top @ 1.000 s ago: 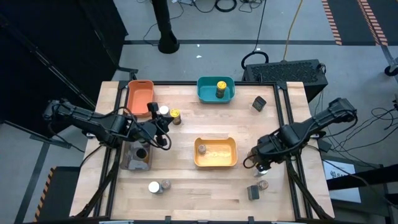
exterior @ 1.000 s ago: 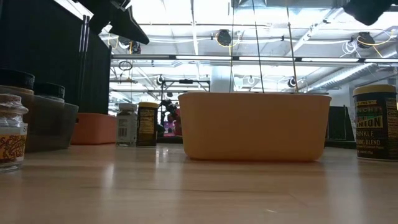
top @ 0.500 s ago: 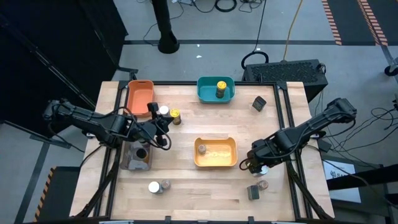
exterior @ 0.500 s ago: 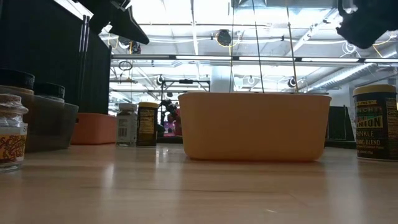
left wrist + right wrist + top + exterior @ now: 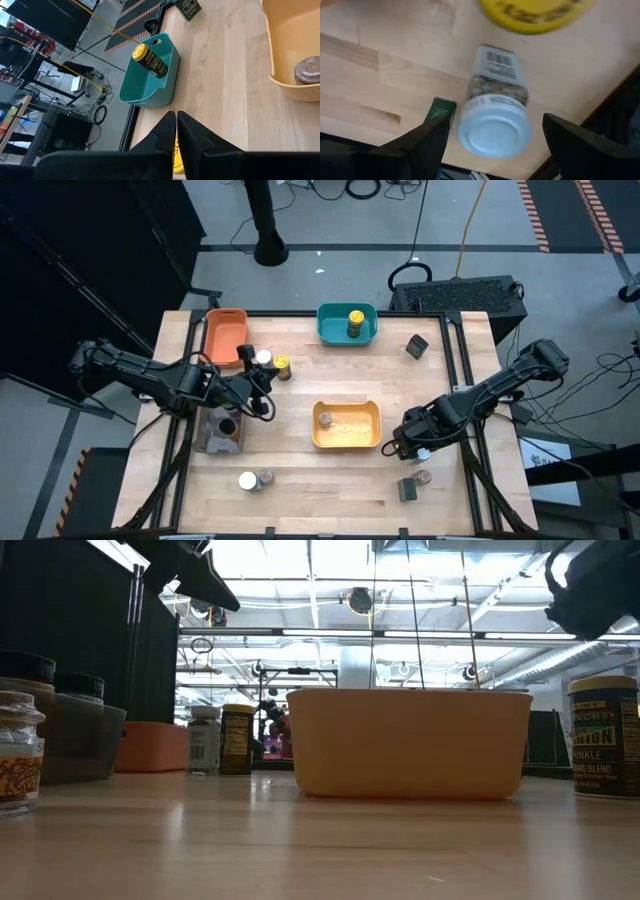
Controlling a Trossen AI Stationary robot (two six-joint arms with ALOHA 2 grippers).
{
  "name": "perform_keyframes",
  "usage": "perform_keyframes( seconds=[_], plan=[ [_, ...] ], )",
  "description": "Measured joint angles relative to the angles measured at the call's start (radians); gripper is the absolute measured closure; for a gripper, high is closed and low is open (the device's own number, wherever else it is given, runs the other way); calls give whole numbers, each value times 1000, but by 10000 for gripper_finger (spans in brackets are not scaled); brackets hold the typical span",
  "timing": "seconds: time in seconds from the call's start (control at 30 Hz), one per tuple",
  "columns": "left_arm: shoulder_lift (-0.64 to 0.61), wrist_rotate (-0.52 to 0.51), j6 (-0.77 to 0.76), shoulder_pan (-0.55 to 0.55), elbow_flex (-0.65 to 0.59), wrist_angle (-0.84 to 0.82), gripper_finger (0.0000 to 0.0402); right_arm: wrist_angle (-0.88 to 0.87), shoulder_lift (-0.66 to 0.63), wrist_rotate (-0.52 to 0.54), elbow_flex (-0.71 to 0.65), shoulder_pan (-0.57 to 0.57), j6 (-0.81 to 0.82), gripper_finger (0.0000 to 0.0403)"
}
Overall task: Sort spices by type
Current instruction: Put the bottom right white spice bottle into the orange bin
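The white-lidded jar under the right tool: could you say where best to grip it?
Grip the white-lidded jar across its round body just below the lid, coming straight down. It stands upright on the table, and the open right tool already straddles it, a finger on either side.

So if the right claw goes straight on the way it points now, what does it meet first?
Most likely the white-lidded spice jar, which sits between the open fingers of the right claw. How far off it is stays unclear.
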Motion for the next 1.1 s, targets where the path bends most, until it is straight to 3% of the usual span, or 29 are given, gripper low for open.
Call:
perform_keyframes(
  seconds=[0.23,0.7,0.9,1.1],
  plan=[
    [0,0,0,0,0,0,377,100,61,0,0,-1,-23,114],
    [0,0,0,0,0,13,377,107,78,13,0,-1,-85,220],
    [0,7,2,0,0,55,377,133,78,77,21,-4,-131,214],
    [0,98,8,0,0,104,377,253,78,136,45,-26,-202,218]
  ],
)
